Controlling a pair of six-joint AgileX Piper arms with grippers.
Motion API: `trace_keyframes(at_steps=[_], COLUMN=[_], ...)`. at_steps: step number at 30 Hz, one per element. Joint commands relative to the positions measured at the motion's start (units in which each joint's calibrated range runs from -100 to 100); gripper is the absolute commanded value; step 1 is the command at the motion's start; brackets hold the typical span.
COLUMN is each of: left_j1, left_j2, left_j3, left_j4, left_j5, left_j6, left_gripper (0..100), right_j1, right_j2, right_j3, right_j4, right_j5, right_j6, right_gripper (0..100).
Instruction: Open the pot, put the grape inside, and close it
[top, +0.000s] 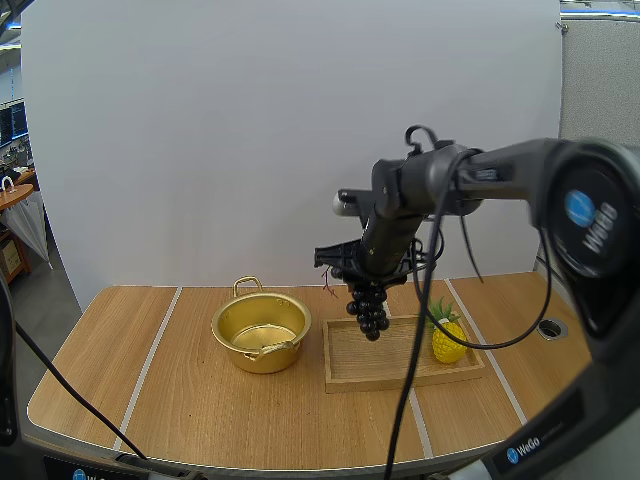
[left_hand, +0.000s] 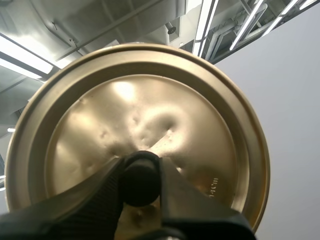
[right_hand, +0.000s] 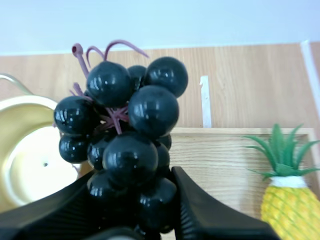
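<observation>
Right pincer (right_hand: 131, 197) grips the grapes (right_hand: 127, 120) over the tray (top: 400, 365) — left pincer (left_hand: 140, 172) pinches the lid (left_hand: 150, 100) by its knob (left_hand: 140, 186).

The right arm (top: 500, 165) is built of smooth, rounded dark grey tubes. Its big round joint cover (top: 585, 215) carries a blue disc logo and white "WeGo" lettering, and the same mark sits on the black base (top: 560, 430) below it. A small silver-grey cap (top: 343, 204) closes off the wrist joint. The right gripper (right_hand: 132, 175) and the left gripper (left_hand: 140, 165) both have broad matte-black fingers (left_hand: 95, 200) that taper to blunt tips.
</observation>
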Motion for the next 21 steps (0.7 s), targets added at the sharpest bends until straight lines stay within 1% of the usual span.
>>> trace_keyframes(at_steps=[1, 3, 4, 6, 10, 13, 17, 21], left_j1=[-0.20, -0.20, -0.20, -0.20, -0.20, -0.20, -0.20, -0.20], left_j2=[-0.43, -0.43, -0.43, -0.43, -0.43, -0.43, -0.43, -0.43], left_j3=[-0.51, -0.51, -0.51, -0.51, -0.51, -0.51, -0.51, -0.51], left_j4=[0.54, 0.54, 0.54, 0.54, 0.54, 0.54, 0.54, 0.54], left_j5=[-3.18, -3.18, -3.18, -3.18, -3.18, -3.18, -3.18, -3.18], left_j6=[-0.64, -0.64, -0.64, -0.64, -0.64, -0.64, -0.64, -0.64], left_gripper=[0, 0, 0, 0, 0, 0, 0, 0], right_j1=[0.43, 1.84, 2.68, 4.63, 8.60, 10.52, 11.42, 11.50], right_j2=[-4.49, -5.94, -6.30, -6.38, -4.98, -2.86, 0.72, 6.16], right_j3=[-0.22, -0.22, -0.22, -0.22, -0.22, -1.02, -4.16, -8.16], right_j4=[2.19, 6.23, 8.32, 10.12, 9.24, 8.95, 8.95, 8.95], right_j5=[-1.18, -3.92, -4.10, -4.10, -6.39, -7.79, -7.29, -7.29], right_j6=[-4.05, -12.71, -15.19, -17.29, -17.05, -17.04, -17.04, -17.04], right_gripper=[0, 0, 0, 0, 0, 0, 0, 0])
